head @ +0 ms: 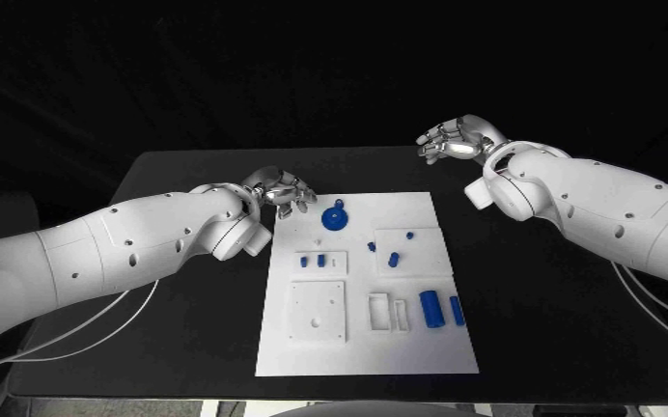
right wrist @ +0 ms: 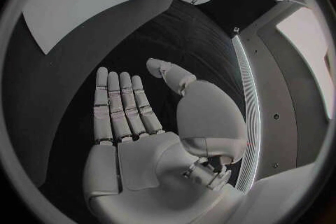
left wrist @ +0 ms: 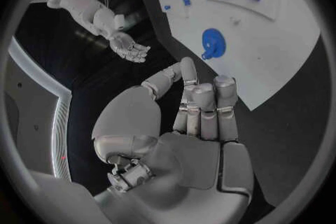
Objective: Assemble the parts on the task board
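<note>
Left hand (head: 283,190) hovers just off the task board (head: 365,359), at its far corner on the robot's left, fingers loosely curled and holding nothing. Right hand (head: 459,141) hangs over the bare counter (head: 167,176) beyond the board's far right corner, well apart from it, fingers spread and empty. On the board, a blue gear (head: 334,216) lies near the far edge, closest to the left hand; two blue cylinders (head: 441,309) lie near the near right corner (small blue pegs sit between). I judge no part is grasped yet: the step is the reach. Next, the left hand must descend on the gear and pinch it cleanly.
</note>
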Available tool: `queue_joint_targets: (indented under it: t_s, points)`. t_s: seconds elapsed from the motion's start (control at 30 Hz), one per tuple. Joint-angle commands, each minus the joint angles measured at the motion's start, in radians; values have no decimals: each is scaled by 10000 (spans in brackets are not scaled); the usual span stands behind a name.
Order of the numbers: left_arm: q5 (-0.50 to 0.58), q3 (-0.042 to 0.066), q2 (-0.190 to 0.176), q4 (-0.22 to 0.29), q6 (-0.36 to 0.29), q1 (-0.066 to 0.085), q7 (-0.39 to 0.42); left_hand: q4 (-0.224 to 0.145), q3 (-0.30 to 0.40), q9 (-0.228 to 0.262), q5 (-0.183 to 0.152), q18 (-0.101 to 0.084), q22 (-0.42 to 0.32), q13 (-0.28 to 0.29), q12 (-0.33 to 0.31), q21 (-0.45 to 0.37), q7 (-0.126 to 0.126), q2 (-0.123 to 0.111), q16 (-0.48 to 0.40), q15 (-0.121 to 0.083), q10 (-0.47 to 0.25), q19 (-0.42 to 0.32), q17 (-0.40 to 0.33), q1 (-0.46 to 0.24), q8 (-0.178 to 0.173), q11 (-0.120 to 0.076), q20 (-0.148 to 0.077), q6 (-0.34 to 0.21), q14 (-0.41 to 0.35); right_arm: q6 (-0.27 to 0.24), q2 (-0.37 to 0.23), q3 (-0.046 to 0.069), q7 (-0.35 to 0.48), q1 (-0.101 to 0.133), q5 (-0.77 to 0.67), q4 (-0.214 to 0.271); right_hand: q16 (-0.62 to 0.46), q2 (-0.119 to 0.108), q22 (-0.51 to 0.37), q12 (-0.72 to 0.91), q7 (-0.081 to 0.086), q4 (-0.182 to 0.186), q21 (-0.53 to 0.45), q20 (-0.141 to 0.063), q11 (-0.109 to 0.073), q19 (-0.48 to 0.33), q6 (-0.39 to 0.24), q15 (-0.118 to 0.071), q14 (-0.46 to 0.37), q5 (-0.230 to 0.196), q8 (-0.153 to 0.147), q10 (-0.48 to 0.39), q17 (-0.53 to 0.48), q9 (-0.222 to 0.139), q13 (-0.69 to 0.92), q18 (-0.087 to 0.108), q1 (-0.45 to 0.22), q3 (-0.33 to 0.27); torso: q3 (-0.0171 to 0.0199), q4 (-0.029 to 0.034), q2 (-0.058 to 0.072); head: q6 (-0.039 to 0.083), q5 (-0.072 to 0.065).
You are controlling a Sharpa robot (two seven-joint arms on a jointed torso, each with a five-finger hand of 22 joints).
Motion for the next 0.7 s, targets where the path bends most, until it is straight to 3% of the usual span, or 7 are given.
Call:
queue_joint_targets:
  t_s: [0.03, 0.2, 0.3, 0.4, 0.5, 0.63, 0.7]
  points:
    - [1843, 7, -58, 0, -658, 4, 1576, -24, 4, -60, 72, 225, 14, -240, -552, -94, 192, -12, -234, 157, -706, -224, -106, 480, -22, 452, -474, -40, -236, 160, -33, 3, -23, -12, -351, 190, 90, 103, -18, -265, -18, -43, 95, -90, -64, 315, 93, -123, 347, -145, 54, 454, -89, -28, -160, 69, -62, 87, 10, 21, -7, 71, -106]
    - [2157, 6, -139, 0, -331, 4, 1811, -22, -83, -180, -128, 173, -102, -588, -1425, -430, 353, -22, -778, 386, -838, -608, -373, 966, -66, 676, -209, -119, -570, 247, -26, 3, -70, -22, -785, 370, 106, 171, -171, -1664, -61, -97, 142, -276, -188, 963, 167, -369, 1037, -321, 175, 1435, -231, -30, -182, 69, -59, 200, -9, 50, -7, 87, -104]
    - [2190, 5, -151, 31, -275, 4, 1835, -27, -144, -246, -316, 172, -126, -689, -1717, -479, 360, -62, -848, 429, -849, -629, -409, 1116, -80, 720, -172, -117, -561, 368, -63, 4, -198, -89, -1957, 546, 242, 198, -125, -1878, -90, -108, 300, -404, -287, 1302, 225, -517, 1351, -441, 226, 1777, -173, -15, -158, 69, -9, 199, -22, 56, -3, 100, -105]
    - [2244, 5, -177, 59, -259, 4, 1852, -26, -263, -349, -385, 164, -150, -767, -2012, -523, 375, -58, -896, 455, -695, -625, -431, 1174, -100, 746, -127, -99, -534, 533, -119, 4, -359, -124, -2989, 812, 955, 93, 270, -2071, -368, -163, 1151, -985, -677, 2650, 759, -1157, 2557, -1081, 585, 2867, 242, 178, -2, 69, 386, 126, -41, 61, -6, 132, -112]
    - [2329, 4, -214, 67, -168, 3, 1955, -21, -316, -394, -392, 165, -160, -791, -2132, -539, 376, -64, -908, 457, -625, -614, -434, 1178, -106, 750, -120, -94, -521, 662, -138, 4, -514, -145, -3952, 1105, 1345, 9, 565, -2237, -476, -166, 1677, -1317, -839, 3317, 964, -1509, 3134, -1456, 726, 3388, 544, 296, 76, 69, 577, 32, -48, 50, -6, 134, -92]
    - [2353, 0, -321, 160, -119, 1, 2148, -22, -365, -442, -391, 169, -168, -812, -2262, -553, 375, -71, -911, 458, -552, -598, -433, 1200, -108, 750, -118, -86, -499, 1088, -175, 4, -1166, -195, -5555, 1759, 2057, -86, 1292, -2559, -569, -155, 2740, -1914, -1025, 4375, 1088, -2072, 4058, -1570, 796, 4006, 1181, 418, 220, 69, 593, -286, -43, 46, -5, 133, -57]
    - [2353, -3, -374, 214, -53, 1, 2257, -22, -382, -459, -394, 170, -171, -816, -2305, -559, 373, -91, -915, 457, -519, -595, -433, 1214, -106, 750, -117, -79, -497, 1332, -206, 4, -1596, -238, -6751, 2222, 2913, -96, 2358, -2653, -651, -149, 3933, -2442, -1286, 4862, 1209, -2401, 4426, -1457, 809, 4639, 2020, 501, 612, 69, 466, -697, -32, 43, -4, 141, -32]
